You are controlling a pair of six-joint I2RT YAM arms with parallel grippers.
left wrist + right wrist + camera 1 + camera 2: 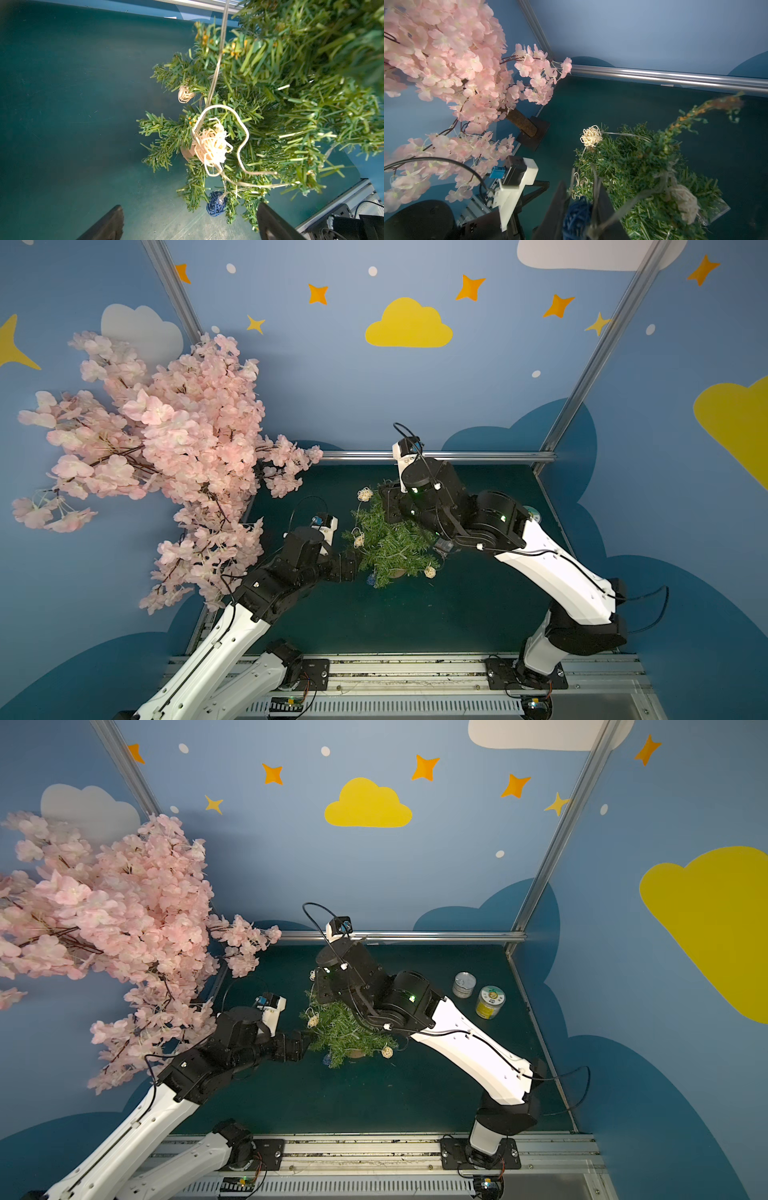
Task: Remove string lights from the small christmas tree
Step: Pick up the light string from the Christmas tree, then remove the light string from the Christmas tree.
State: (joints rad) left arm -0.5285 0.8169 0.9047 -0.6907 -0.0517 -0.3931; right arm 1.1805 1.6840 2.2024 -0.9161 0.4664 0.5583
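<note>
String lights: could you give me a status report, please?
Left hand open beside small christmas tree. Right hand shut on string lights, blue ball. Wire looped through branches.

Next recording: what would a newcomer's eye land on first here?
The big pink blossom tree fills the cell's left side. Mid-table stands the small green bristly Christmas tree, draped in pale-wire string lights with woven balls, and the right arm's jaws pinch a blue woven ball above it.

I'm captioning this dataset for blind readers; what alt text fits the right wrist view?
The right gripper pinches a blue woven ball of the string lights over the small christmas tree. Cream balls sit in its branches; a pink blossom tree stands beyond.
</note>
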